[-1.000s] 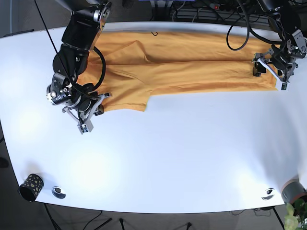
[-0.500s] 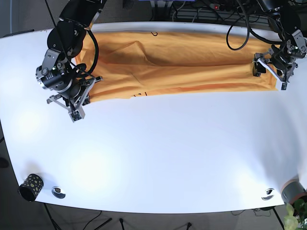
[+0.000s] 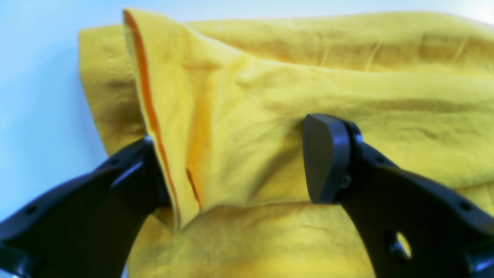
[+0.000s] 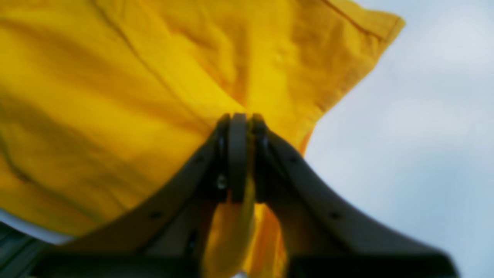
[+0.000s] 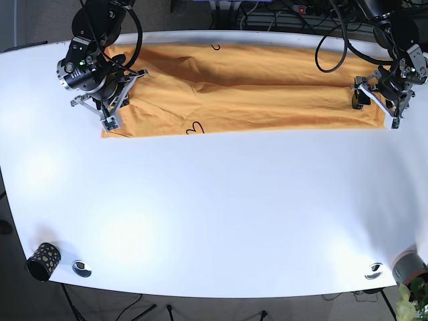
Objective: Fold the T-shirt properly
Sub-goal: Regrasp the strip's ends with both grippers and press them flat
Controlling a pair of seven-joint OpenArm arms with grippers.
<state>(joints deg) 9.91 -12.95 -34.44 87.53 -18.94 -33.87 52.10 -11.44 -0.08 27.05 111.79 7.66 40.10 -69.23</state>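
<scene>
Long fold laid — both ends under my pincers

The orange-yellow cotton T-shirt [image 5: 241,93] lies lengthwise across the frame's top on the white table [image 5: 221,207]; my right gripper [image 4: 239,123] is clenched on its upper-left end, my left gripper [image 3: 235,162] spread over the right hem — equally near

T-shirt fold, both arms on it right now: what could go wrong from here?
1. The left tool is open, its fingers astride a bunched hem of the T-shirt; closing there may pinch several layers or trap a wrinkle.
2. The right tool is shut on cloth near a corner; the thin pinch could slip and undo the fold.
3. Ridges across the shirt may get pressed into the next fold.
</scene>
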